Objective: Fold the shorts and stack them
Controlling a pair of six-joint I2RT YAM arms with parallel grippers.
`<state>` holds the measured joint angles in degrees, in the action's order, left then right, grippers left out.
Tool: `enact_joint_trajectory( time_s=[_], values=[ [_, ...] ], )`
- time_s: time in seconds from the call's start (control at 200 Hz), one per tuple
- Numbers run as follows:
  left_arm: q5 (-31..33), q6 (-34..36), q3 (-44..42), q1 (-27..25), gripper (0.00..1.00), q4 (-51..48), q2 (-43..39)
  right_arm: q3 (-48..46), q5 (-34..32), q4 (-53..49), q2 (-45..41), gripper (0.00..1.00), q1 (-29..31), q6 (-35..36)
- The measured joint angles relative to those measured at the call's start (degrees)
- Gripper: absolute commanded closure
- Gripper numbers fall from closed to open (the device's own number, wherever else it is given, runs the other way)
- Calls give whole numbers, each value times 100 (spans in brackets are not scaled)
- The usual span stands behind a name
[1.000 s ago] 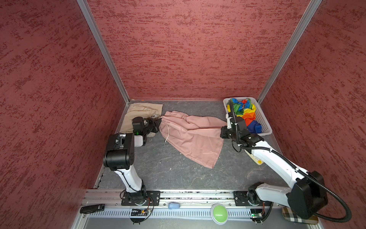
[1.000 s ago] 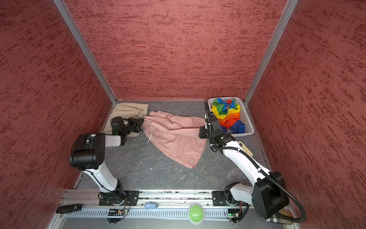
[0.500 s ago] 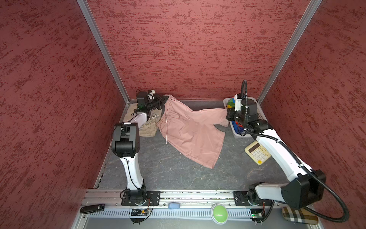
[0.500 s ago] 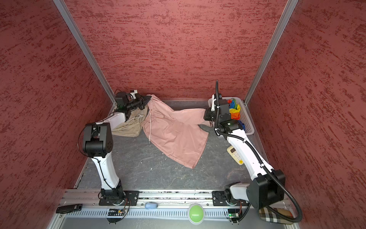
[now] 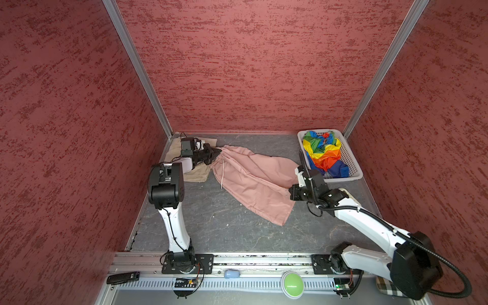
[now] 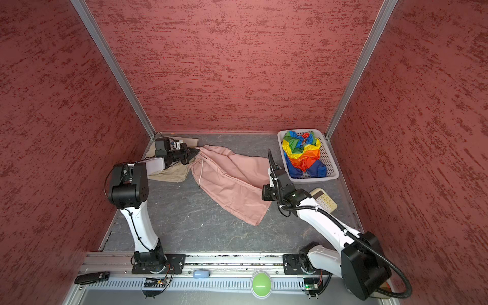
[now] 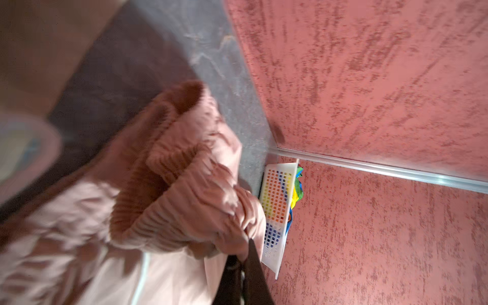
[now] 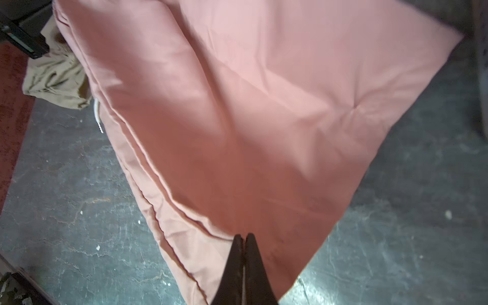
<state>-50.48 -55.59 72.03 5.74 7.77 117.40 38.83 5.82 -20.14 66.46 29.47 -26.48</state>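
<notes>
The dusty pink shorts [image 5: 253, 182] [image 6: 232, 184] lie spread across the middle of the mat in both top views. My left gripper [image 5: 217, 151] [image 6: 196, 151] is shut on their gathered waistband [image 7: 184, 200] at the back left. My right gripper [image 5: 290, 190] [image 6: 263, 196] [image 8: 244, 235] is shut on a leg edge of the pink shorts at their right side. The beige shorts [image 5: 196, 173] [image 6: 171, 174] [image 8: 56, 81] lie folded under my left arm. The rainbow striped shorts [image 5: 323, 153] [image 6: 302, 155] sit crumpled in the basket.
A white perforated basket [image 5: 352, 163] [image 6: 331, 163] [image 7: 277, 211] stands at the back right corner. A cream calculator [image 6: 324, 202] lies just behind my right arm. Red walls close in three sides. A green button [image 5: 291, 284] sits on the front rail.
Both grippers lifted the pink shorts, then brought them down again. The right gripper has drawn forward and lower, and the shorts now lie flatter and stretched between the two grippers.
</notes>
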Motion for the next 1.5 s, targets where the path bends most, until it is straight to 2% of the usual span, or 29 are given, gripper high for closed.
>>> enact_joint_trajectory(
  time_s=[0.23, 0.366, 0.516, 0.666, 0.857, 0.962, 1.107, 1.242, 1.373, 1.498],
  values=[
    [72, 308, -560, 267, 100, -426, -251, -745, 15, 588, -11, 100, 529, -708],
    [114, 487, -691, 299, 100, -645, -424, -970, 4, 907, 505, 100, 579, -1012],
    [164, 553, -938, 258, 100, -647, -487, -859, -68, 1003, 1165, 100, 511, -1040],
    [258, 518, -1239, 205, 100, -623, -487, -330, -212, 857, 1530, 100, 48, -739],
    [302, 227, -1311, -98, 100, -369, -487, 992, -505, 431, 2090, 100, -828, 9],
    [297, 149, -1303, -157, 100, -306, -485, 1567, -627, 184, 2240, 100, -981, 326],
    [299, 140, -1185, -70, 100, -352, -485, 1676, -669, -181, 1696, 100, -813, 533],
    [299, 140, -1104, 37, 100, -385, -487, 1375, -863, -511, 546, 100, -109, 551],
    [299, 142, -1104, 101, 100, -393, -487, 638, -933, -511, -251, 100, 575, 286],
    [297, 144, -1137, 166, 100, -387, -487, -251, -1019, -516, -238, 100, 1045, -105]
  ],
)
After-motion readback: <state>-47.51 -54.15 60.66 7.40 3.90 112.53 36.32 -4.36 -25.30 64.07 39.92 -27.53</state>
